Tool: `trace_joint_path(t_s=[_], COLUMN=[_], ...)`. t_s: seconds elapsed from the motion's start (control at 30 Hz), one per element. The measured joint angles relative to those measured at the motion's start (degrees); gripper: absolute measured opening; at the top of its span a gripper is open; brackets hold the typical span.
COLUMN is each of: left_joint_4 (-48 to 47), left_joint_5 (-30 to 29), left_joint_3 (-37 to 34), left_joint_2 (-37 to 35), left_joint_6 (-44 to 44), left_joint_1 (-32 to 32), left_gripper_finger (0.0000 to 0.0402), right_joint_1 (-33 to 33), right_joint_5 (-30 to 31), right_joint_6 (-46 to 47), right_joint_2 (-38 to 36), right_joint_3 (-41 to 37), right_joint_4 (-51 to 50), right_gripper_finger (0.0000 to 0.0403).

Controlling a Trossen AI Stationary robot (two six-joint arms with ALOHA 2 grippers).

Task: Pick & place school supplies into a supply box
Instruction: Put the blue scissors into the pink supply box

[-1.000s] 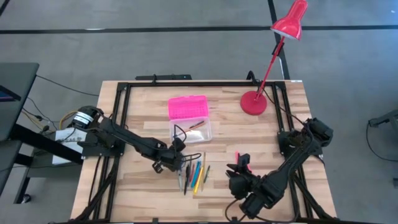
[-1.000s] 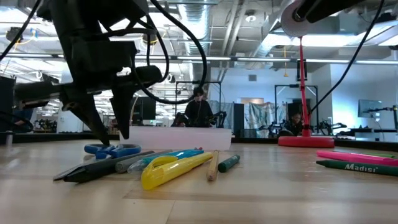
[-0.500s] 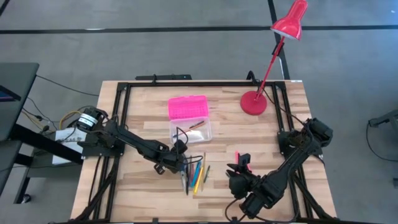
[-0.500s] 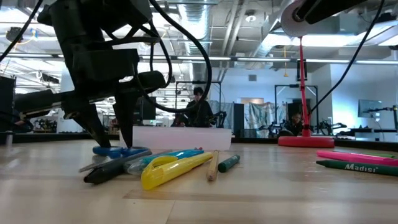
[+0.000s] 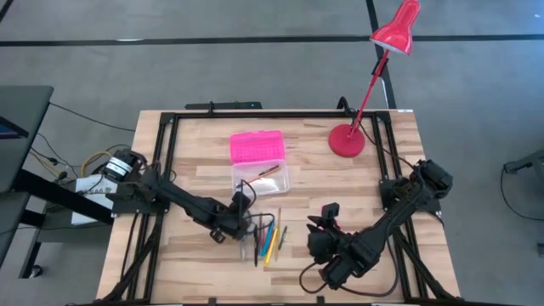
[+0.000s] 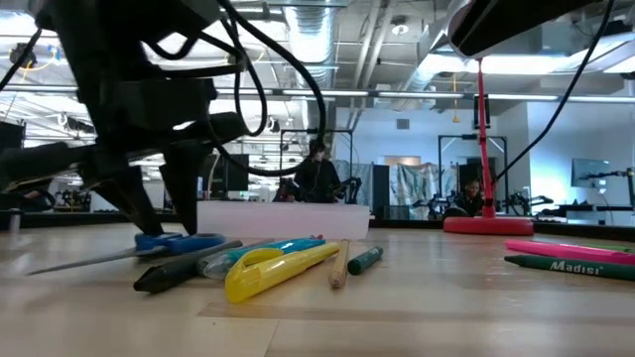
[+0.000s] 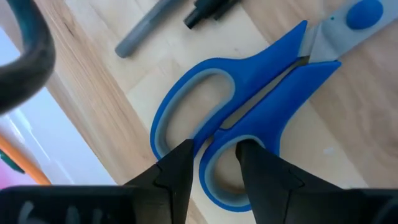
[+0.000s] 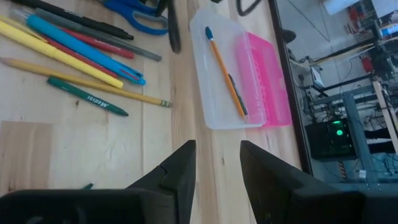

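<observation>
Pink marks the supply box [image 5: 257, 160] lid at the worktop [image 5: 195, 153] centre, its clear base toward the pens; the left pincer [image 5: 240, 226] sits low at the pile of school supplies [image 5: 266, 240], and the right pincer [image 5: 321, 223] hangs apart, fingers spread, holding nothing. Low view: the left pincer's dark fingers [image 6: 189, 193] straddle the scissors [image 6: 179, 241] beside the yellow marker [image 6: 276, 270]. Left wrist: fingertips [image 7: 179, 163] stand slightly parted over the blue handles, gripping nothing. Right wrist: an orange pencil [image 8: 225, 71] lies inside the clear base.
</observation>
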Motion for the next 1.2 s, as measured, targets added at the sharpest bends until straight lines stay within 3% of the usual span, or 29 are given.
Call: trace_joint_path(t_s=[0.53, 0.73, 0.9, 1.2], left_joint_4=[-9.66, -11.55, -14.12, -13.69], left_joint_5=[-3.77, -8.28, -5.38, -6.31], left_joint_3=[-0.07, 1.81, 4.12, 4.26], left_joint_2=[-0.02, 0.37, 0.48, 0.35], left_joint_6=[-21.72, -21.53, -17.21, -15.49], left_joint_1=[-10.62, -13.39, -13.71, -12.37], left_gripper_finger=[0.0125, 0.0125, 0.0126, 0.0126], right_joint_1=[0.01, 0.02, 0.17, 0.22], right_joint_5=[0.0, 0.02, 0.01, 0.0], right_joint_6=[-0.02, 0.0, 0.0, 0.0], right_joint_2=[0.0, 0.0, 0.0, 0.0], right_joint_3=[0.0, 0.0, 0.0, 0.0], right_joint_4=[0.2, 0.22, 0.72, 1.4], right_gripper_finger=[0.0118, 0.0118, 0.0118, 0.0118])
